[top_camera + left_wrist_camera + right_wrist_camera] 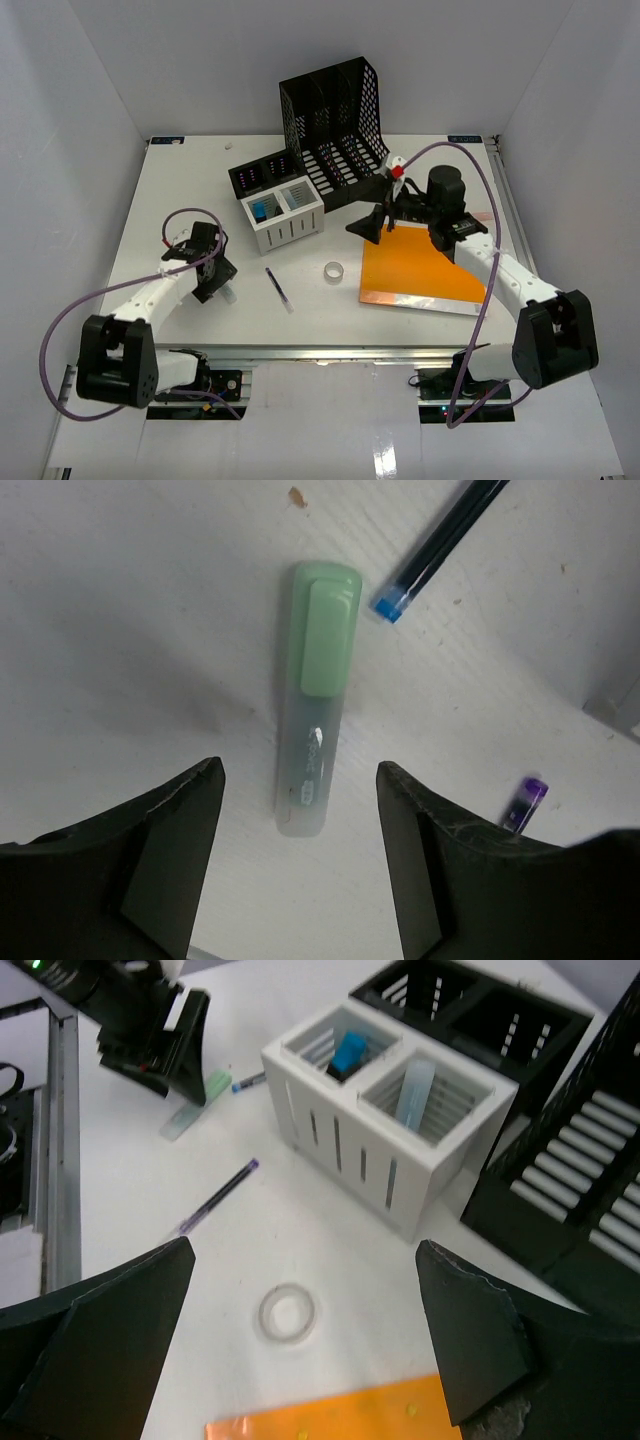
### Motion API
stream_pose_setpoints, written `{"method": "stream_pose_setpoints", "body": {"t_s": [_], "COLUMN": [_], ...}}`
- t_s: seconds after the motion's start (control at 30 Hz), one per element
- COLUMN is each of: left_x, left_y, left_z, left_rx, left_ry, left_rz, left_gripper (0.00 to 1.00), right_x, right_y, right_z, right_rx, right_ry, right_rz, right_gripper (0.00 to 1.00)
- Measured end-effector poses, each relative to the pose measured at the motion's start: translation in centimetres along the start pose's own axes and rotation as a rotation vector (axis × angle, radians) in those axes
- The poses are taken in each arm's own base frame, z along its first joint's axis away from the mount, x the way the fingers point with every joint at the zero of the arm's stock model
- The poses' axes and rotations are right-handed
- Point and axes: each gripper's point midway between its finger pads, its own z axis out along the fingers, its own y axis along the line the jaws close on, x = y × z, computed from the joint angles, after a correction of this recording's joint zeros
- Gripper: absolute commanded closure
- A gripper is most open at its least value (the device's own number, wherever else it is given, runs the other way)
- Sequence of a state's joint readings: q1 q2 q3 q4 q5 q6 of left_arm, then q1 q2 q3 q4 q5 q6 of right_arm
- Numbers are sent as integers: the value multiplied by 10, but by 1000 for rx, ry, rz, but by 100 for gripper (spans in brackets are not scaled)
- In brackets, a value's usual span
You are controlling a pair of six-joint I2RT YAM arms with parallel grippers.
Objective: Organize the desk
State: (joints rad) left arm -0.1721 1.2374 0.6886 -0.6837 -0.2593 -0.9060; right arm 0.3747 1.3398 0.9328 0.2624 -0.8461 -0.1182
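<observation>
left tool: jaws apart and low over the tabletop, straddling the lower end of a green highlighter, with a gap on each side and nothing clamped
green highlighter: flat on the tabletop, lying lengthwise between the two fingers, cap end pointing away from the tool
blue-tipped pen: dark barrel lying at a slant just beyond the highlighter's cap, not touching it
purple pen: on bare tabletop to the right of the left tool, apart from it
right tool: jaws spread wide with nothing between them, hanging above the tabletop by the far left corner of the orange sheet, touching nothing
tape ring: clear, flat on the tabletop, between the purple pen and the orange sheet
white organizer: two compartments, a blue thing in one and a pale tube in the other
black file rack: upright at the far side, behind the white organizer
tabletop: white, carrying all of it, both arms bolted at its near edge
</observation>
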Motion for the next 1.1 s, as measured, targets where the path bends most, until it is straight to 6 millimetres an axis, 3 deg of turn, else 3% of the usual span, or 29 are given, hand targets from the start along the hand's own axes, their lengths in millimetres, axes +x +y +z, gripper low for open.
{"method": "stream_pose_setpoints", "body": {"t_s": [0.1, 0.17, 0.33, 0.47, 0.67, 0.8, 0.9, 0.97, 1.1], "left_x": [-6, -6, -8, -8, -9, -22, -38, -51, -67], "left_y": [-9, -11, -10, -9, -2, -2, -13, -31, -87], "left_z": [15, 23, 32, 32, 23, -3, -28, -47, -98], "left_rx": [-39, -63, -92, -98, -103, -46, 62, 192, 564], "left_ry": [12, 26, 34, 31, 10, -60, -134, -191, -310], "left_rz": [24, 39, 49, 42, 18, -11, 7, 54, 205], "left_gripper": [34, 40, 56, 72, 80, 92, 100, 100, 100], "right_x": [24, 28, 16, 10, 10, 14, 15, 16, 18], "right_y": [4, 4, 7, 10, 1, -3, -2, -1, -1], "right_z": [-23, -36, -65, -78, -92, -96, -97, -97, -98], "right_rx": [13, 25, 65, 83, 117, 131, 125, 120, 123], "right_ry": [25, 20, -24, -47, -56, -60, -61, -62, -62], "right_rz": [54, 71, 34, 9, 34, 51, 58, 59, 65], "right_gripper": [2, 2, 2, 2, 2, 2, 2, 2, 2]}}
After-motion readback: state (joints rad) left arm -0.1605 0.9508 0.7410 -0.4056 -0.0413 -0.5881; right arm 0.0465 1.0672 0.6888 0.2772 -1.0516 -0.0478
